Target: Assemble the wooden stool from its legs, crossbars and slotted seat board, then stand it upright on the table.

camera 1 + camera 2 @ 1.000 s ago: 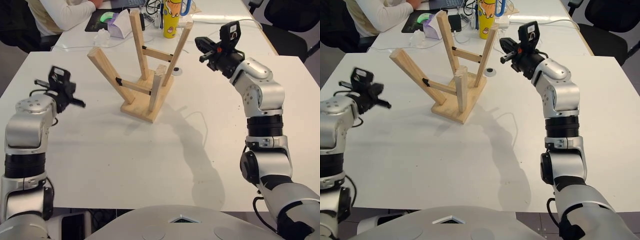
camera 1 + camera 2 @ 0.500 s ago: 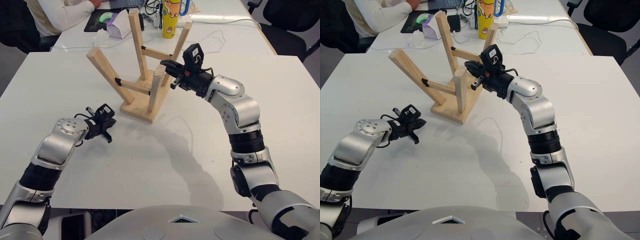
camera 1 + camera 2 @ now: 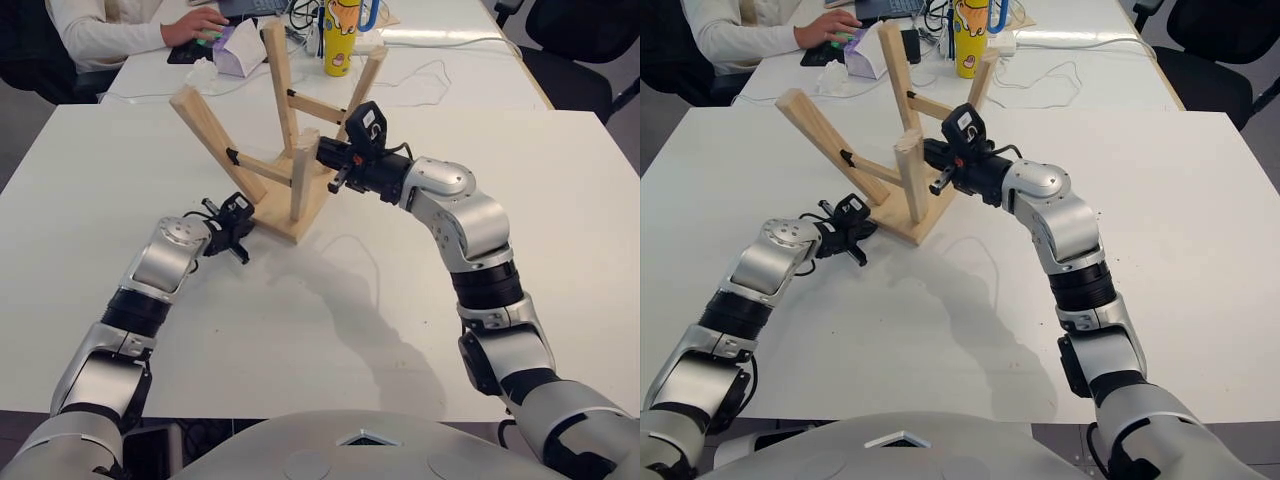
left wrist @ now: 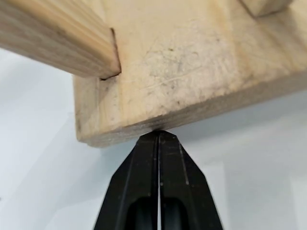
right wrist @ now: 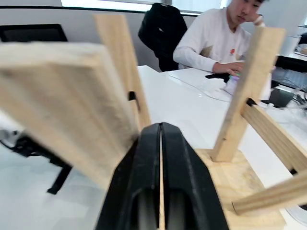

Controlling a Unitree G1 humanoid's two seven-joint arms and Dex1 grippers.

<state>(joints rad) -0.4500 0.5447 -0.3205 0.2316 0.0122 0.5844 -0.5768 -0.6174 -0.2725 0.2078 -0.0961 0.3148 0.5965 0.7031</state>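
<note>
Closing in during the last second, both arms have reached the upturned stool (image 3: 283, 80) mid-table (image 3: 400, 300): one seat board (image 3: 281, 222), four legs, two visible crossbars; uprighting remains.

Left wrist view: left gripper (image 4: 158, 135), jaws pressed together, touches the board's edge.

Right wrist view: right gripper (image 5: 161, 126), jaws pressed together, beside the near leg (image 5: 72, 96).

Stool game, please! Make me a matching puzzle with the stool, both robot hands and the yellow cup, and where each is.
1 stool
2 left hand
3 right hand
4 yellow cup

A between the legs, shut
B on the far table
C upside down
D tip at the seat board's edge, shut

Pairs: 1-C, 2-D, 3-A, 4-B.
</note>
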